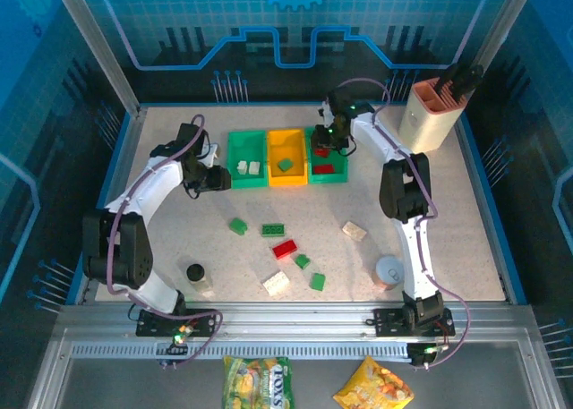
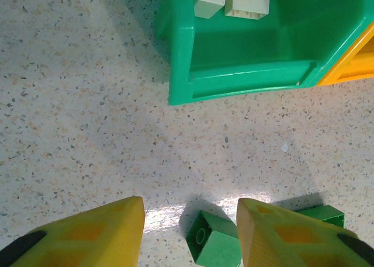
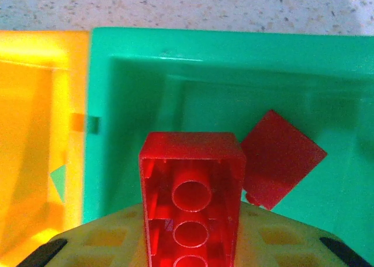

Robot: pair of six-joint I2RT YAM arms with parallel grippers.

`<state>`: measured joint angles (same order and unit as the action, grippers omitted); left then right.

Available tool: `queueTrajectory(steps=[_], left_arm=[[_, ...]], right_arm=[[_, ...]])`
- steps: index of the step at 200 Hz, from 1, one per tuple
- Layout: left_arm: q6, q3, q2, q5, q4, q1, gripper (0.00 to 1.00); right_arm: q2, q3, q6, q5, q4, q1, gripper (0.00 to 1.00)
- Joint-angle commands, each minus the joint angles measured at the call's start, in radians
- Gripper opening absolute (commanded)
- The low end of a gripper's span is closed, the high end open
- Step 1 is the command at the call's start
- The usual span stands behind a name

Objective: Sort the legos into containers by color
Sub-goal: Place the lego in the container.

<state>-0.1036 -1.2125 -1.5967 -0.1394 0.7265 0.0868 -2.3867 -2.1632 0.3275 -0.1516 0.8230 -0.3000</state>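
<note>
Right gripper (image 3: 190,243) pinches a red brick (image 3: 191,179), long axis along its fingers (image 3: 105,239), and I see it directly over the rightmost green bin (image 3: 327,59) by the table's (image 1: 474,230) far edge.

Red brick (image 3: 191,185), green bin (image 3: 234,45)

L gripper (image 2: 190,213) raised, pointing down, jaws apart, empty; R gripper (image 1: 325,140) clamped on red brick (image 3: 191,179).

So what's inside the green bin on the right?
One loose red brick lies on the floor of the right green bin. A second red brick, held in the jaws above, hides the floor beneath.
</note>
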Motion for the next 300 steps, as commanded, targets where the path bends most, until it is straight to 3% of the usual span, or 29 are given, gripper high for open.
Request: queueTrajectory(steps=[1,135,228,300], left_arm=[[0.016,-0.001,-0.015,-0.005,0.002,-0.010,0.46],[0.017,-0.004,-0.008,-0.015,0.004,-0.011,0.46],[0.011,-0.009,0.041,-0.057,0.037,0.001,0.47],[0.038,-0.051,0.001,0.072,0.182,0.169,0.50]], right_arm=[[-0.027,-0.028,-0.033,-0.049,0.021,0.020,0.36],[0.025,0.000,-0.013,-0.091,-0.005,0.026,0.43],[0.211,0.213,-0.007,-0.081,-0.046,0.021,0.43],[0.396,0.477,0.001,-0.078,-0.115,0.012,0.43]])
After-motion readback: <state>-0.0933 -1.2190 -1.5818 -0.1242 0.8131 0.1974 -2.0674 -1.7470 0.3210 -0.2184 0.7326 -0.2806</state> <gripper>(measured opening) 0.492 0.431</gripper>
